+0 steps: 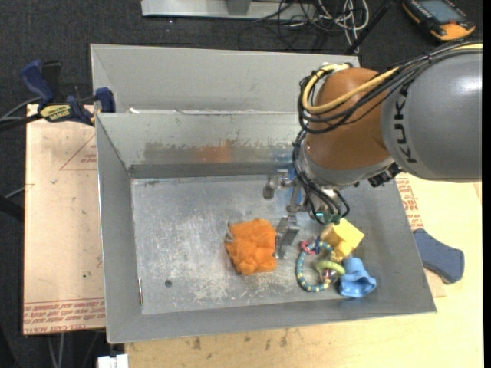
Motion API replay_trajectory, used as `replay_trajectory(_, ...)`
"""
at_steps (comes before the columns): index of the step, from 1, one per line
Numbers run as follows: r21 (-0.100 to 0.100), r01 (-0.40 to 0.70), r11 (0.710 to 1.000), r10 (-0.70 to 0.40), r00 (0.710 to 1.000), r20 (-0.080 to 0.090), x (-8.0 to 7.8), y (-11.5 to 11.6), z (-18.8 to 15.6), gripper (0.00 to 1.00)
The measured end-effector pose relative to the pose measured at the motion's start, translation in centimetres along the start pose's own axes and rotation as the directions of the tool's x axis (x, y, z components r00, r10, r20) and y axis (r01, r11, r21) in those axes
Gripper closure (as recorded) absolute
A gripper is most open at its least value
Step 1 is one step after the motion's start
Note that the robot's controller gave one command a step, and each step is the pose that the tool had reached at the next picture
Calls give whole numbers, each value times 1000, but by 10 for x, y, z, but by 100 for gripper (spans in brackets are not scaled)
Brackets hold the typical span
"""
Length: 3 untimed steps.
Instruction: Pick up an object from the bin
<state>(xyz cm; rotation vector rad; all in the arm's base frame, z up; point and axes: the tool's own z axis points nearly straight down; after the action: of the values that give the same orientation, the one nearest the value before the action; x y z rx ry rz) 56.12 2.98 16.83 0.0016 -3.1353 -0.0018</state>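
The pincer (287, 234) stood just beside an orange crumpled lump (252, 246), a yellow block (344, 238) on its other side; whether open or closed, I could not tell.

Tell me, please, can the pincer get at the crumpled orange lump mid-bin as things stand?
Probably yes: the pincer hangs just beside the crumpled orange lump, nothing lies on it, and the yellow block sits apart.

I saw a yellow block (345, 237) lying at the lower right, a striped ring (302, 274) of many colours just below it, and a blue toy (357, 279) right beside that ring.
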Motion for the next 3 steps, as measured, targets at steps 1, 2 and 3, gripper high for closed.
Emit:
replay_trajectory(1, 0, 0, 1000, 0, 1000, 7, -2, 0, -4, 0)
replay_trajectory(2, 8, 331, 943, -332, 943, 4, -13, 22, 90, 100)
replay_trajectory(3, 7, 331, 944, -331, 944, 5, -13, 22, 90, 100)
